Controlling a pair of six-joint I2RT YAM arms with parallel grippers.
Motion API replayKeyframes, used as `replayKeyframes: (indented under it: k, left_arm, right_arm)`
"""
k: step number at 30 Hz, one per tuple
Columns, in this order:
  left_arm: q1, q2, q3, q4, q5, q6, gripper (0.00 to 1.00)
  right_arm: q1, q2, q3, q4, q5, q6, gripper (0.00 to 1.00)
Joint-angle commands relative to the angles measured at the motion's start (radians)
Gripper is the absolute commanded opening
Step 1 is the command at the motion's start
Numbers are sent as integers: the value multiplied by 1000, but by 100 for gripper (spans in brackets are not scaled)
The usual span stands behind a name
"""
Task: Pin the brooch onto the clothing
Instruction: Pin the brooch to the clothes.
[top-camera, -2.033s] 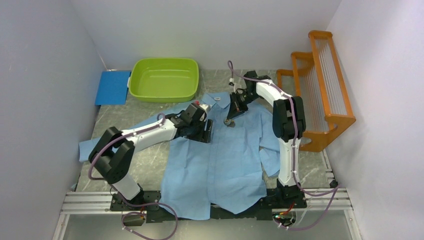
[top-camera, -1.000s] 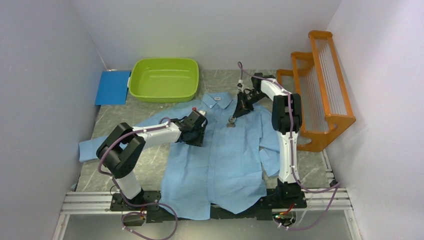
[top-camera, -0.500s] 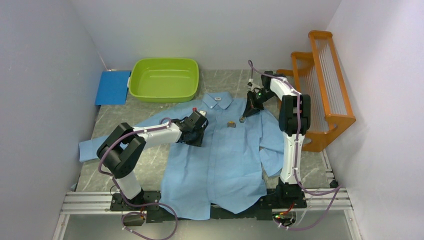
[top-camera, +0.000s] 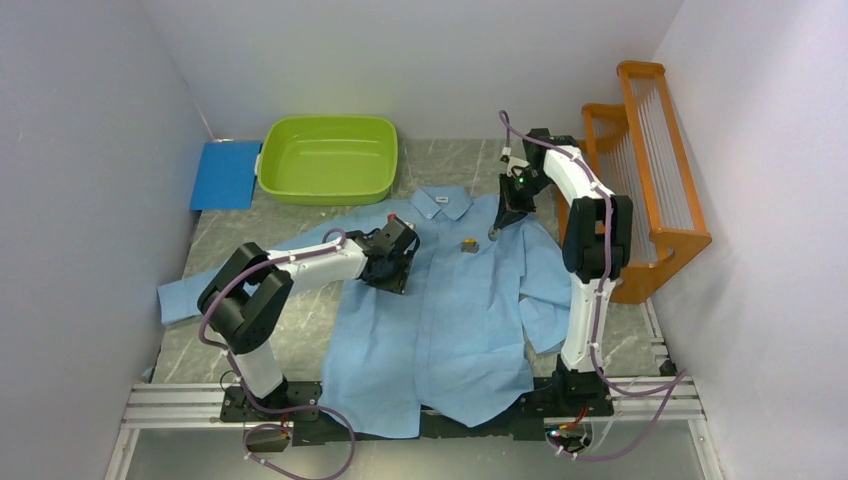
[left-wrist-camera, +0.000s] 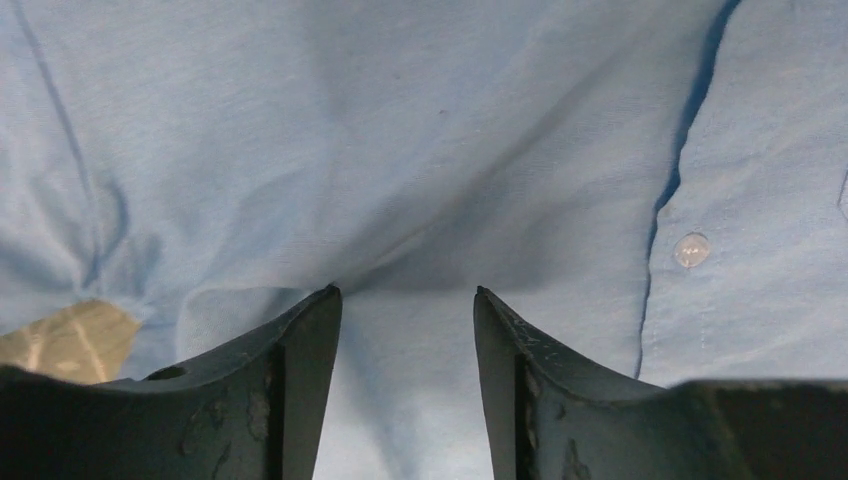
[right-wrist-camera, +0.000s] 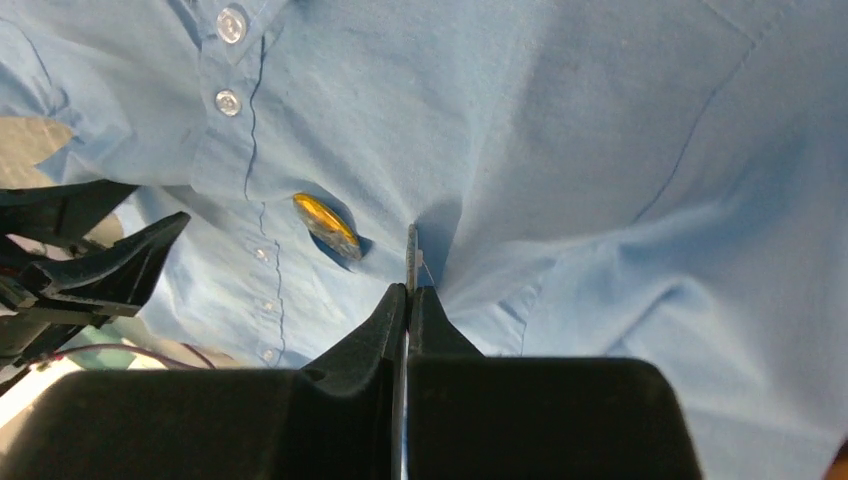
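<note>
Has drawn right claw (top-camera: 493, 233) up-right off brooch (top-camera: 467, 243) since earlier, tips pinched shut; leaves brooch lying on shirt (top-camera: 440, 320) near frame centre, just left of that claw; keeps left claw (left-wrist-camera: 405, 295) wide, down on shirt.

No readable word, number or brand is showing in any of the views. A small white tag (top-camera: 437, 200) is sitting at the neck of the shirt (top-camera: 440, 310), but its print is too small to read.
</note>
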Motion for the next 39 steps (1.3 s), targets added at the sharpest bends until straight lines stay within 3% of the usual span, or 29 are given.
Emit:
replayKeyframes:
  k: [1, 6, 10, 15, 19, 26, 33, 39]
  left_arm:
    - [3, -15, 87, -82, -53, 50, 59]
    - [-13, -65, 147, -40, -47, 106, 73]
    - [-38, -108, 166, 85, 7, 189, 76]
    - [-52, -97, 162, 322, 187, 296, 73]
    - [-119, -50, 135, 566, 198, 428, 73]
    - [-173, 101, 248, 690, 215, 538, 71]
    - [-194, 207, 243, 931, 204, 607, 65]
    - [-219, 296, 351, 884, 185, 654, 64]
  right_arm:
    - [22, -142, -52, -9, 157, 79, 0]
    - [33, -205, -119, 5, 232, 136, 0]
    - [33, -242, -164, 13, 249, 155, 0]
    - [34, -272, -193, 15, 226, 163, 0]
    - [33, -291, -180, 7, 222, 177, 0]
    - [33, -306, -153, -10, 210, 198, 0]
    - [33, -315, -159, -2, 178, 207, 0]
    - [33, -305, -146, -13, 189, 199, 0]
